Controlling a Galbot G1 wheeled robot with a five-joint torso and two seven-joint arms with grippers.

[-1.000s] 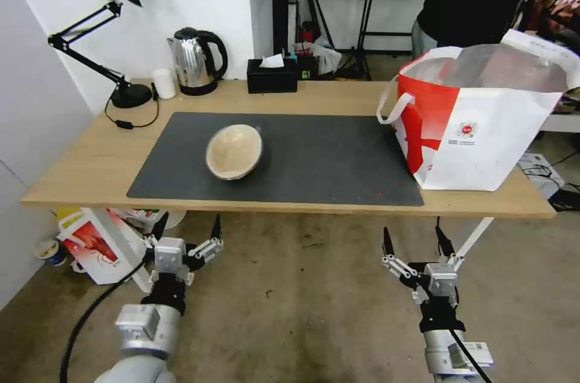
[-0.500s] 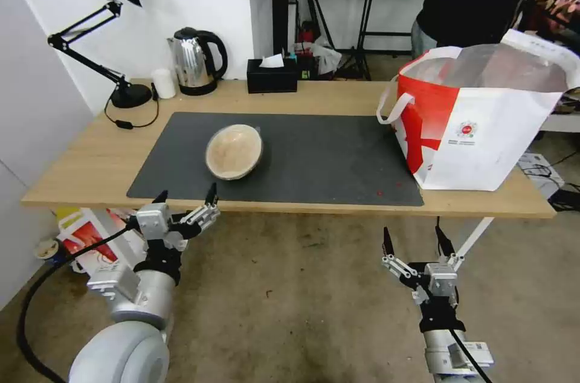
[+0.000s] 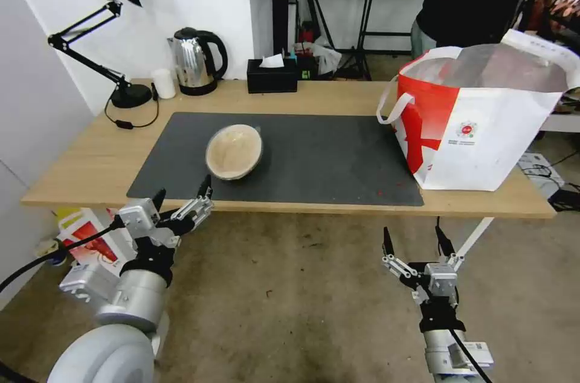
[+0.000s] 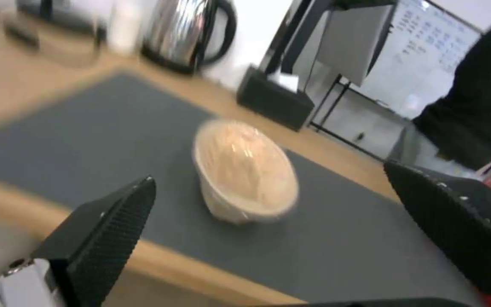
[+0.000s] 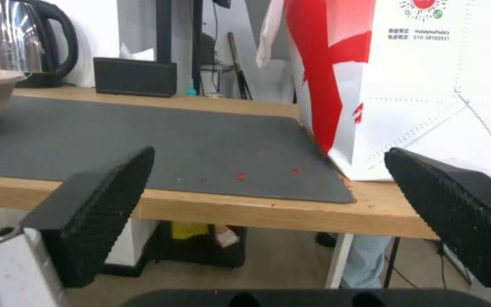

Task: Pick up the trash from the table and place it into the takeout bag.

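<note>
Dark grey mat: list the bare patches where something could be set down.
The dark grey mat is bare between the beige bowl and the takeout bag, and left of the bowl. The back edge is crowded: lamp, kettle, tissue box.

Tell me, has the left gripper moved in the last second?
Yes. The left gripper, jaws open, has risen from the floor area up to the table edge, just short of the beige bowl.

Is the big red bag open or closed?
Open. The bag's top gapes wide, showing its silvery lining, and its handle hangs loose.
</note>
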